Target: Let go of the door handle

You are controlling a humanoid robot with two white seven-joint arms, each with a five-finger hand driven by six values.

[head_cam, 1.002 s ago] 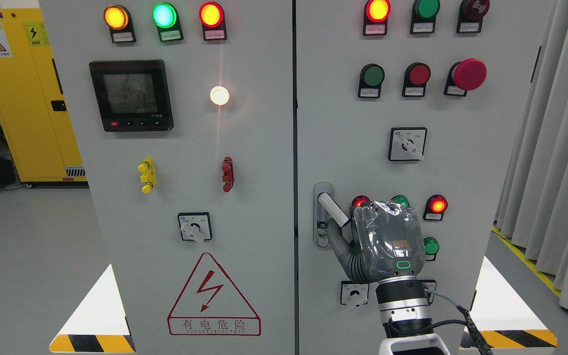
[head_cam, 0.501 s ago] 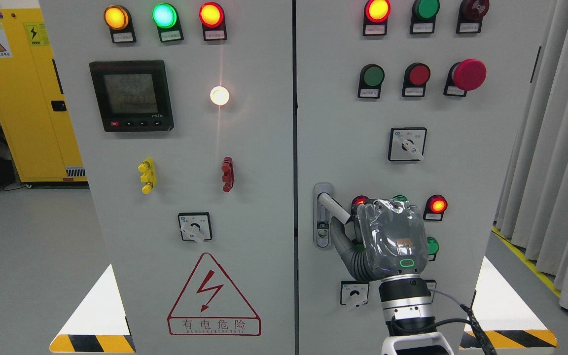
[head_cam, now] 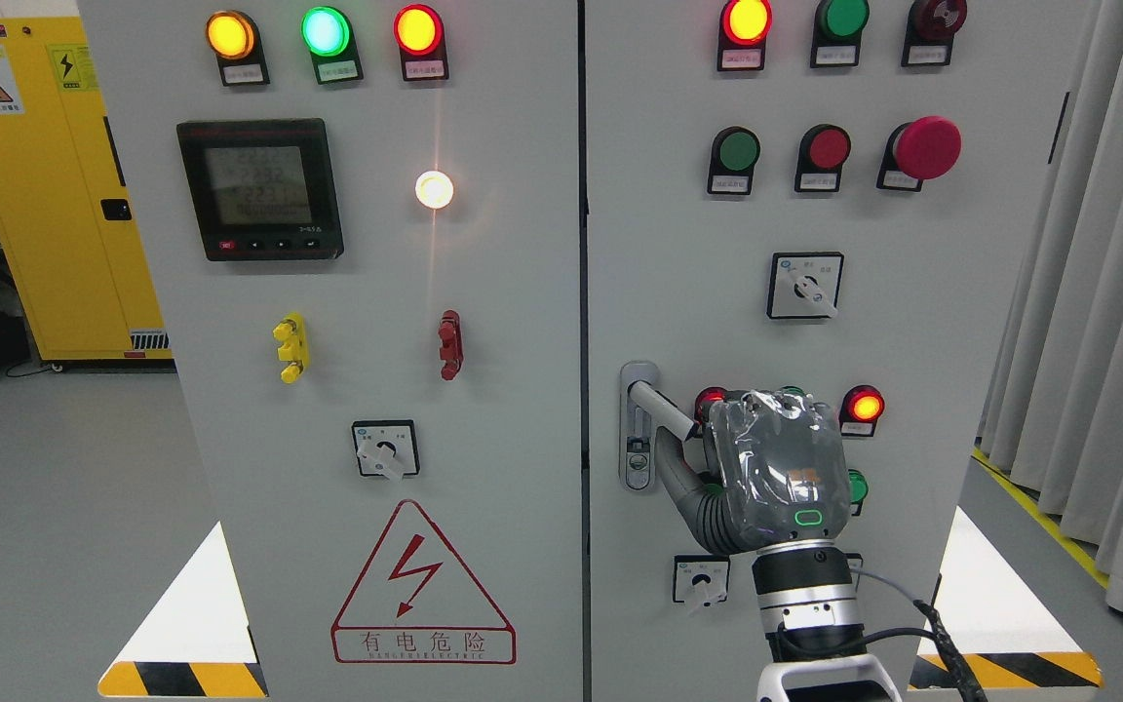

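The grey door handle [head_cam: 657, 405] is a lever on the right cabinet door [head_cam: 912, 224]. It slants down to the right from its metal lock plate [head_cam: 636, 468]. My right hand [head_cam: 693, 439], wrapped in clear plastic, comes up from the bottom edge and is closed around the lever's outer end. Its thumb [head_cam: 671, 466] lies just under the lever. The back of the hand hides the other fingers but not the lever's tip. My left arm is out of view.
The right door carries indicator lamps, push buttons, a red mushroom button [head_cam: 927, 146] and rotary switches [head_cam: 805, 285]. The left door [head_cam: 376, 292] has a meter display [head_cam: 259, 188] and a warning triangle. A yellow cabinet [head_cam: 35, 185] stands far left and a curtain [head_cam: 1107, 322] hangs at the right.
My right hand has drifted slightly right and up. The lever's outer end has risen a little with it, so the lever slants less steeply.
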